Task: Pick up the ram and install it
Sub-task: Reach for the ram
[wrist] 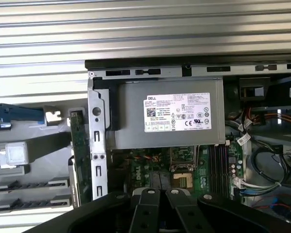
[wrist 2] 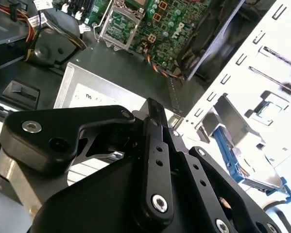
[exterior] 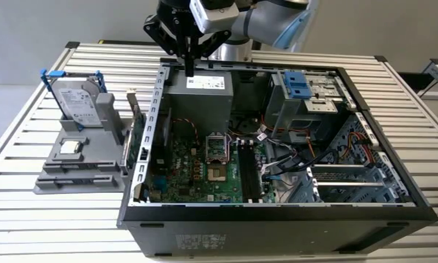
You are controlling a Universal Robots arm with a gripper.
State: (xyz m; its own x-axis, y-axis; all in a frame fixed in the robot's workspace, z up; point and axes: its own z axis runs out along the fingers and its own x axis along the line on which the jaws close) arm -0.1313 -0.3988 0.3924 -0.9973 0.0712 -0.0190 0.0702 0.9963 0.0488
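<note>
While I watch from far off, the fingers (exterior: 190, 61) hang pressed together, holding nothing I can see, over the back rim of the case (exterior: 159, 104), above the power box (exterior: 200, 101). Where the ram sits I cannot tell. It may be the thin dark strip low in the stand (exterior: 94, 164) on the table (exterior: 416, 109). I think it is light, stiff and easy to break, so pinch it softly at the middle of its long edge.
</note>
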